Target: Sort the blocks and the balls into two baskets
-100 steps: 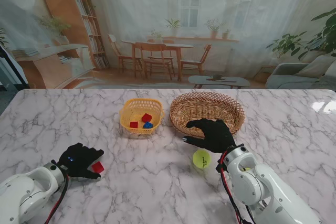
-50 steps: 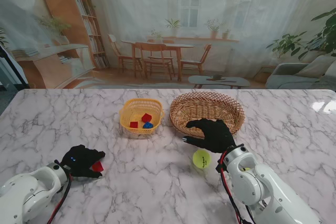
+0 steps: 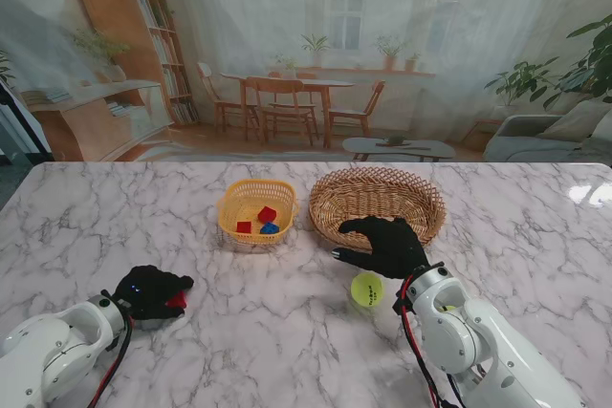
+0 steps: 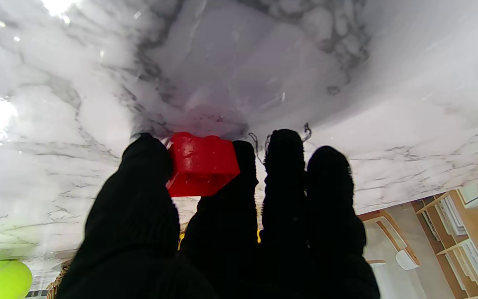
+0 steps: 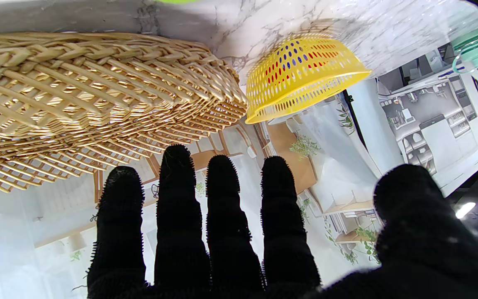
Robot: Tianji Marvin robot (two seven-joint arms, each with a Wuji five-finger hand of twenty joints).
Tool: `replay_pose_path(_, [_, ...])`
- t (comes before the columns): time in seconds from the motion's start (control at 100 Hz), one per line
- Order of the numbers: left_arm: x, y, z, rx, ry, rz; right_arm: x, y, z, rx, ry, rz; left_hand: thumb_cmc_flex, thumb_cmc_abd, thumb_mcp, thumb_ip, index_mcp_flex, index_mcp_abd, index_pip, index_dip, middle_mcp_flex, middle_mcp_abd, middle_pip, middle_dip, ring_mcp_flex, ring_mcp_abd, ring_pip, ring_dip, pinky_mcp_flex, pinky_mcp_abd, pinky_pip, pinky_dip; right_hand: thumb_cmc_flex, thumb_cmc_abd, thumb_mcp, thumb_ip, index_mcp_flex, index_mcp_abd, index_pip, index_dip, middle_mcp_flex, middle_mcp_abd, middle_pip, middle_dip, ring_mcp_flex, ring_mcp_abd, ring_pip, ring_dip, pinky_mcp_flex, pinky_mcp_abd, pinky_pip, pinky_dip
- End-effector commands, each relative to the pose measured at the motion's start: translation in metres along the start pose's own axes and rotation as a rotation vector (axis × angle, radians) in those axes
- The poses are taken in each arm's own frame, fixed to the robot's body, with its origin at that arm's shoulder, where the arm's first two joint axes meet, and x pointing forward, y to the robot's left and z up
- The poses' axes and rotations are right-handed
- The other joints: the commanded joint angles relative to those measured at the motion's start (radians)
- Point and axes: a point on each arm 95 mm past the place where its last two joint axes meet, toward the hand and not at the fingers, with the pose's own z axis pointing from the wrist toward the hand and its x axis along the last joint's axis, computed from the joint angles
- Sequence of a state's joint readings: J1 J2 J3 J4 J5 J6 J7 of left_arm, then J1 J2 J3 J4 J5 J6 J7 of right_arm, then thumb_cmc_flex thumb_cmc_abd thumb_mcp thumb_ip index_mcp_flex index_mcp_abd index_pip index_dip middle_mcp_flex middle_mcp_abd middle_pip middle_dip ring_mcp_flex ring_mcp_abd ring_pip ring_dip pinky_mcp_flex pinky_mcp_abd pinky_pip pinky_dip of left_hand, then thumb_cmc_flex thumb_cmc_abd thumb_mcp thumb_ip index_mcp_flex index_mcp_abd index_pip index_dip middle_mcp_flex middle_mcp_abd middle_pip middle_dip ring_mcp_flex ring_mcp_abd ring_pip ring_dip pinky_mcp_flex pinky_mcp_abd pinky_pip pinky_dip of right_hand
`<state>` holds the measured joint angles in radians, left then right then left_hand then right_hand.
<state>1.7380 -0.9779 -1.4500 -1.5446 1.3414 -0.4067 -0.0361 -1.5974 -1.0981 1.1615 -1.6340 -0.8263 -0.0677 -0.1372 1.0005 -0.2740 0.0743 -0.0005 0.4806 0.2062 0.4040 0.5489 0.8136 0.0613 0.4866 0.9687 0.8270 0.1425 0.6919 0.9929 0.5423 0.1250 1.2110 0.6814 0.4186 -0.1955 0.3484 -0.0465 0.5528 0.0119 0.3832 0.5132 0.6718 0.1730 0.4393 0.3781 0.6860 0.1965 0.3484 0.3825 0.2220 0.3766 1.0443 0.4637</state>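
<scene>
**Left hand on red block; ball waits by right hand**

While the left hand (image 3: pixel 151 290) sits low on the surface (image 3: pixel 287 332) at the near left, its fingers (image 4: pixel 230 187) are curled onto the red block (image 4: pixel 201 164); the wrist view shows thumb on one face, forefinger on the opposite one, block against the marble. Lifted or not: not yet.

Key relation: the yellow basket (image 3: pixel 232 220) lies farther from me and to the right of this hand, well apart. Judged next: lift, then carry on that diagonal.

Yellow basket holds two red blocks and one blue. Wicker basket (image 3: pixel 421 200) shows nothing inside.

Right hand (image 3: pixel 387 244) hangs with fingers spread, holding nothing, over the wicker basket's near rim. Green ball (image 3: pixel 366 289) lies on the surface just nearer to me than that hand, so the right arm is nearer it.
</scene>
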Motion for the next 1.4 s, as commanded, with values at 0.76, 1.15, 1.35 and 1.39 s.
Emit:
replay_pose_path(0.76, [-0.017, -0.029, -0.004, 0.039, 0.017, 0.04, 0.001, -0.001, -0.001, 0.005, -0.005, 0.002, 0.156, -0.052, 0.017, 0.034, 0.027, -0.028, 0.034, 0.003, 0.078, -0.044, -0.071, 0.075, 0.032, 0.0, 0.017, 0.0, 0.026, -0.018, 0.033, -0.017, 0.023, 0.029, -0.01, 0.018, -0.032, 0.013, -0.016, -0.007, -0.02, 0.007, 0.012, 0.001, -0.007, 0.008, -0.012, 0.008, -0.017, 0.019, -0.013, -0.001])
replay_pose_path(1.15, [-0.041, -0.07, 0.016, 0.096, 0.008, 0.036, 0.001, -0.002, 0.001, 0.011, -0.006, 0.004, 0.156, -0.041, 0.013, 0.034, 0.026, -0.03, 0.03, 0.012, 0.078, -0.042, -0.077, 0.078, 0.029, 0.001, 0.015, 0.0, 0.028, -0.017, 0.034, -0.016, 0.023, 0.029, -0.01, 0.018, -0.033, 0.015, -0.017, -0.007, -0.02, 0.007, 0.012, 0.002, -0.007, 0.008, -0.012, 0.008, -0.017, 0.017, -0.013, -0.001])
replay_pose_path(1.35, [-0.056, -0.096, 0.033, 0.134, -0.025, 0.015, 0.001, -0.001, 0.001, 0.011, -0.008, 0.005, 0.158, -0.038, 0.011, 0.034, 0.031, -0.032, 0.03, 0.019, 0.079, -0.041, -0.079, 0.079, 0.028, 0.003, 0.013, -0.001, 0.024, -0.017, 0.032, -0.016, 0.023, 0.029, -0.01, 0.018, -0.033, 0.014, -0.016, -0.007, -0.021, 0.006, 0.012, 0.002, -0.007, 0.007, -0.012, 0.009, -0.017, 0.019, -0.013, -0.001])
replay_pose_path(1.39, [-0.059, -0.1, 0.038, 0.137, -0.032, 0.012, 0.001, -0.001, 0.001, 0.01, -0.008, 0.006, 0.157, -0.037, 0.01, 0.034, 0.031, -0.033, 0.03, 0.02, 0.078, -0.04, -0.079, 0.079, 0.028, 0.004, 0.013, -0.001, 0.023, -0.017, 0.032, -0.016, 0.023, 0.029, -0.01, 0.018, -0.033, 0.015, -0.016, -0.007, -0.021, 0.006, 0.012, 0.002, -0.007, 0.009, -0.012, 0.009, -0.017, 0.018, -0.013, -0.001])
